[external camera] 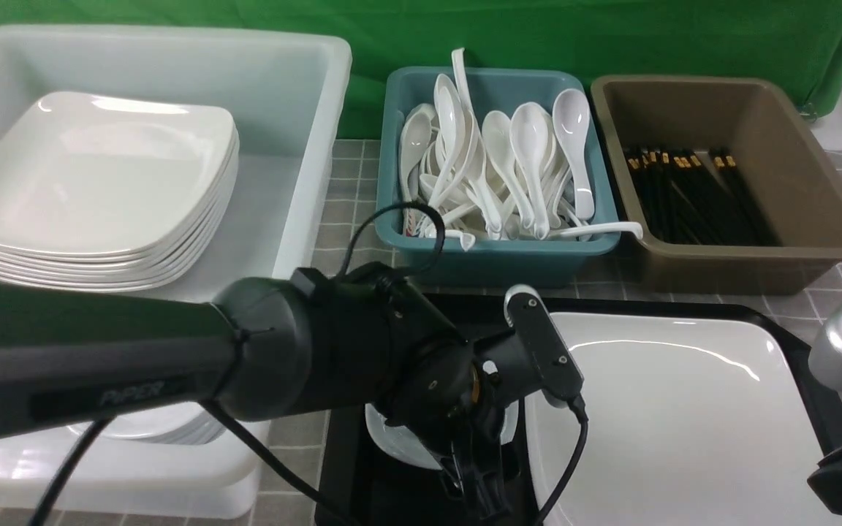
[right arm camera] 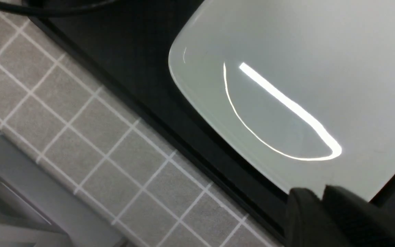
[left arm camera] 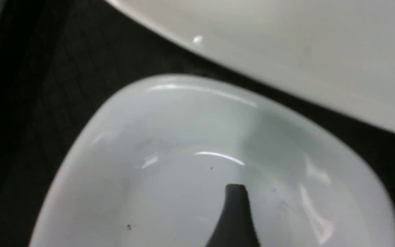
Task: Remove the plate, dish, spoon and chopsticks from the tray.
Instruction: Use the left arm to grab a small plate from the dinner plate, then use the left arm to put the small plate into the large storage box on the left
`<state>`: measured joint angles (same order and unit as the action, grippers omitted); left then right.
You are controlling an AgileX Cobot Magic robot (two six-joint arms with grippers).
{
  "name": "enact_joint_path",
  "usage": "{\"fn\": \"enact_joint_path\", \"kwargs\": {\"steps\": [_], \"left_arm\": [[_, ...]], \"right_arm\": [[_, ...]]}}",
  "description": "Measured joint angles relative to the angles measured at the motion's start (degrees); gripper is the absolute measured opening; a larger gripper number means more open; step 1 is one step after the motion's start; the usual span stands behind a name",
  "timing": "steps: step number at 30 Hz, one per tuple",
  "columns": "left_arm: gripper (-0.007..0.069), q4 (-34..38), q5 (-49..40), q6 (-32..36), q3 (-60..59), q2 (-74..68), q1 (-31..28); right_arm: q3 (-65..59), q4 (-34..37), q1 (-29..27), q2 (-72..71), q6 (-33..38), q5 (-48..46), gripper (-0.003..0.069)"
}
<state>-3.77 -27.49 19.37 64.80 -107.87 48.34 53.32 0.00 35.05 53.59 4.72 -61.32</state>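
The black tray (external camera: 684,307) holds the large white plate (external camera: 684,424) on its right part and the small pale dish (external camera: 395,442) at its left. My left gripper (external camera: 476,489) points down onto the dish and stands open. In the left wrist view one finger (left arm camera: 236,209) is inside the dish (left arm camera: 183,164) and the other is outside the picture. My right gripper (right arm camera: 321,193) is at a corner of the plate (right arm camera: 303,68), its fingers nearly together with nothing visibly between them. No spoon or chopsticks show on the visible part of the tray.
A white tub (external camera: 304,146) at the back left holds a stack of large plates (external camera: 99,183). Behind the tray stand a teal tub (external camera: 494,256) of white spoons and a brown tub (external camera: 816,183) of black chopsticks. The left arm (external camera: 99,365) crosses the foreground.
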Motion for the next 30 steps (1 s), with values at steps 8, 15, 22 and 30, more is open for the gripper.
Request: {"fn": "enact_joint_path", "kwargs": {"steps": [8,15,22,30], "left_arm": [[0.0116,2.05,-0.04,-1.77,0.45,2.61,0.05],[0.0027,3.41,-5.17,-4.64,0.15,16.51,0.70],[0.0026,-1.97,-11.06,-8.07,0.02,38.00,1.80],[0.0026,-16.55,-26.28,-6.94,-12.03,49.90,-7.76]], "right_arm": [[0.00,-0.33,0.00,0.00,0.65,-0.06,0.0123],[0.00,-0.33,0.00,0.00,0.71,0.07,0.0124],[0.00,-0.33,0.00,0.00,0.71,3.43,0.0130],[0.00,0.00,0.00,0.00,0.65,6.83,0.0139]]}}
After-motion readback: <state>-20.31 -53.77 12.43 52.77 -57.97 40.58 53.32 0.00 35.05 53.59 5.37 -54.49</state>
